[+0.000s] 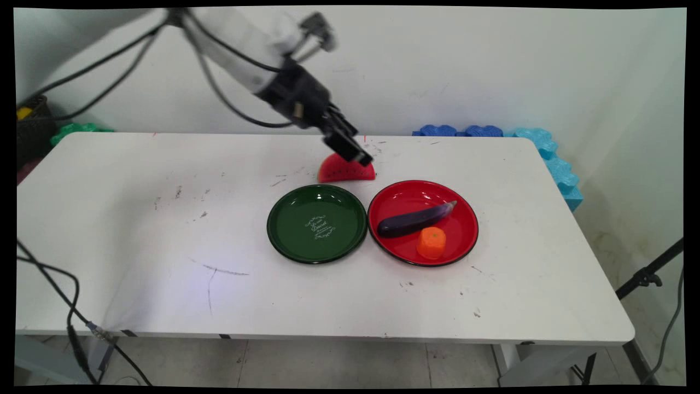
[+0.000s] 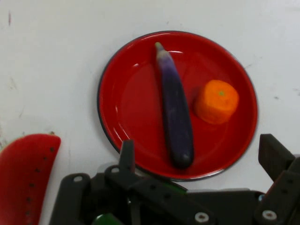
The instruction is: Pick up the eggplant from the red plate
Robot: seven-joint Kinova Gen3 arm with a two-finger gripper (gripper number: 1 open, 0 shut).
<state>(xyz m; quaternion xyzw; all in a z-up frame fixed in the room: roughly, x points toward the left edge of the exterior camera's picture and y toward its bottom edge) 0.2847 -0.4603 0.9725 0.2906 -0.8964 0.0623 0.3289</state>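
- Closest to the standing camera sit two round glossy plates side by side on the white worktop (image 1: 136,230), their rims touching or all but.
- On the left is the dark green enamel plate (image 1: 290,241), with nothing on it.
- On the right is the red plate with a thin black rim (image 1: 404,194). It carries a long purple toy eggplant (image 1: 413,220) lying slantwise, and a stubby orange carrot piece (image 1: 431,242) just beside it on the near side.
- Behind the plates, a red half-round watermelon slice with dark seeds (image 1: 342,171) rests on the worktop, curved edge up.
- The black two-finger gripper (image 1: 353,152) hangs high above the worktop, and only in the main view does it overlap the slice's far right end. It does not touch the slice.
- In the hand view the fingers (image 2: 274,157) are spread wide with nothing between them. They frame the red plate (image 2: 136,93), while the slice (image 2: 26,173) lies off to the left, outside their span.
- As a judgement of handling, the slice looks thin and flat-faced, so a pinch across its two faces, centred, should hold better than one on the curved rind.
- Writing: a white ornate emblem with a script word marks the green plate's middle. It is probably a maker's mark, too small to read.
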